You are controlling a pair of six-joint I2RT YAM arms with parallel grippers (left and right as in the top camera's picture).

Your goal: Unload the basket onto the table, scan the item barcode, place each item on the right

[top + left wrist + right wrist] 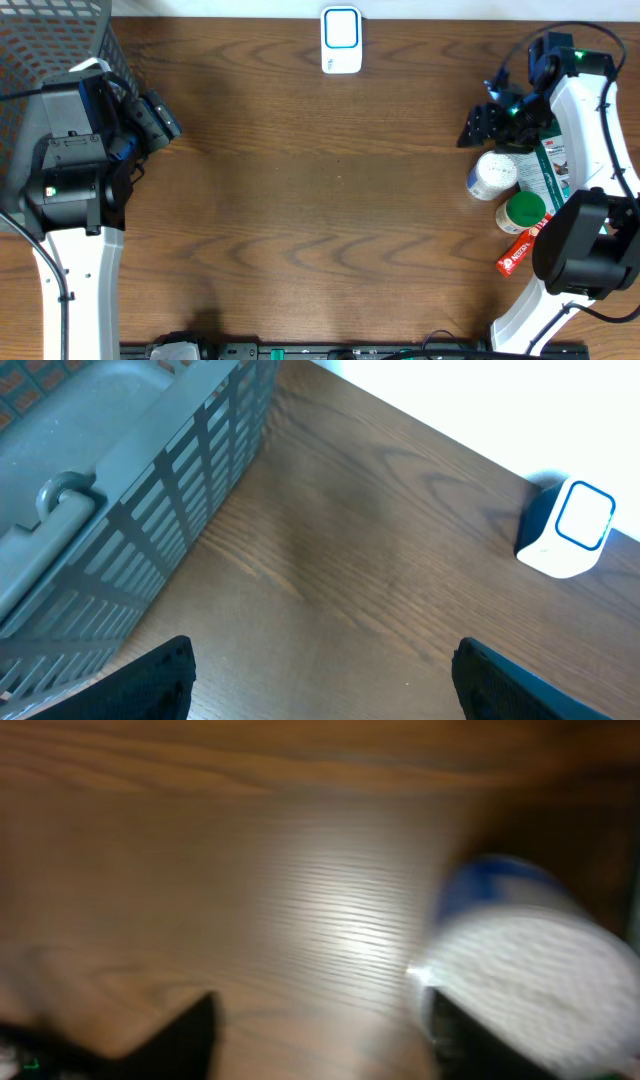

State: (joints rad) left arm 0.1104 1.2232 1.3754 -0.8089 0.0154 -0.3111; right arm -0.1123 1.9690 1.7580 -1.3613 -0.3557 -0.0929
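The barcode scanner [341, 40], a white box with a blue-ringed face, stands at the table's far middle edge and also appears as the scanner [565, 530] in the left wrist view. Several items lie at the right: a white bottle [492, 175], a green-lidded jar [522, 212], a red tube [518, 253] and a green-and-white packet [550, 165]. My right gripper [478, 128] hovers just beyond the white bottle. In the blurred right wrist view the right gripper [320, 1020] is open over bare wood, the bottle [525, 955] beside its right finger. My left gripper [165, 122] is open and empty.
A grey mesh basket [55, 40] fills the far left corner, close behind the left arm; the basket's wall [150, 520] shows in the left wrist view. The right arm's white forearm reaches over the items.
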